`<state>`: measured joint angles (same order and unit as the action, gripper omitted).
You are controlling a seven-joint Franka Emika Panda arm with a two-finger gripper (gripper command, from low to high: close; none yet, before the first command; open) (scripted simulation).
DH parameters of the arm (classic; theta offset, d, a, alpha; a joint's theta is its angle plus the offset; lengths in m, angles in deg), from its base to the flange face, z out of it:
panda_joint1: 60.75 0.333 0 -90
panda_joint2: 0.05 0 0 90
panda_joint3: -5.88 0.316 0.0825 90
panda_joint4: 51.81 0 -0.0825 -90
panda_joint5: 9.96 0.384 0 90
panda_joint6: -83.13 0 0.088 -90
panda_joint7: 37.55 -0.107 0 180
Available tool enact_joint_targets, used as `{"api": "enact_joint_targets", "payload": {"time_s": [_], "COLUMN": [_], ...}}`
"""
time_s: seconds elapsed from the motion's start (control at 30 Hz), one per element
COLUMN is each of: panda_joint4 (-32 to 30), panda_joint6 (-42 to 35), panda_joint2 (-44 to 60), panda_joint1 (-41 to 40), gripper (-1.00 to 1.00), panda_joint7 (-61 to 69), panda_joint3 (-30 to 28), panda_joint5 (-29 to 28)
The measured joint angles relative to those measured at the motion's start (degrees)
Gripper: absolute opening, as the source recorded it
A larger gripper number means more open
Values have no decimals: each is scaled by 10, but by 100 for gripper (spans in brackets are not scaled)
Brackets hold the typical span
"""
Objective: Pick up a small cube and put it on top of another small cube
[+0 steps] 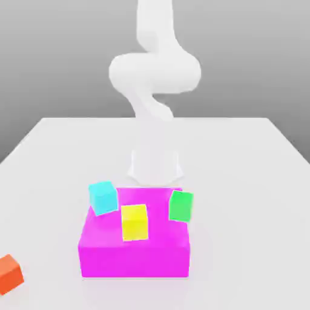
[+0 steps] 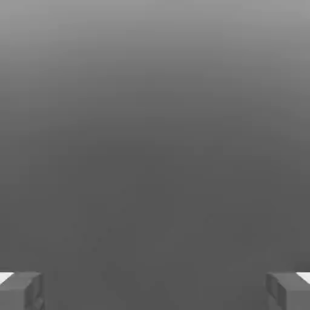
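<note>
The small orange-red cube (image 1: pixel 9 273) lies on the white table at the exterior view's near left corner, partly cut off by the picture's edge. Three other small cubes rest on the big magenta block (image 1: pixel 133 259): a cyan cube (image 1: pixel 103 197), a yellow cube (image 1: pixel 134 222) and a green cube (image 1: pixel 180 206). In the hand view my gripper (image 2: pixel 155 292) is open, its grey fingertips (image 2: pixel 21 292) far apart with nothing between them, facing a plain grey background. The white arm (image 1: pixel 154 79) rises behind the magenta block.
The white table (image 1: pixel 242 181) spreads around the magenta block, with bare surface on both sides and behind. The arm's base (image 1: pixel 156 163) stands just behind the block.
</note>
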<state>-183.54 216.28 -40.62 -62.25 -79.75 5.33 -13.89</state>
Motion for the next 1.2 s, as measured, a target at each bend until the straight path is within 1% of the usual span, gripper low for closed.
{"api": "enact_joint_targets", "payload": {"time_s": [0.13, 0.23, 0.37, 0.47, 0.53, 0.63, 0.73, 0.83, 0.97, 1.1, 1.13, 1.2], "panda_joint4": [2, 3, 4, 4, 3, 2, 1, -1, -1, 14, 18, 18], "panda_joint6": [21, 35, 57, 76, 90, 113, 136, 158, 183, 239, 254, 253], "panda_joint2": [87, 150, 233, 295, 336, 398, 459, 519, 593, 675, 694, 694], "panda_joint1": [-21, -32, -45, -54, -62, -89, -125, -163, -236, -270, -273, -273], "gripper": [0, 0, 0, 0, 0, 0, 0, 0, 0, 0, -100, -100], "panda_joint7": [66, 121, 207, 284, 342, 438, 544, 656, 806, 851, 855, 855], "panda_joint3": [-19, -42, -79, -108, -127, -147, -143, -128, -88, -59, -54, -54], "panda_joint5": [-58, -89, -113, -113, -104, -76, -34, 15, 84, 113, 117, 117]}}
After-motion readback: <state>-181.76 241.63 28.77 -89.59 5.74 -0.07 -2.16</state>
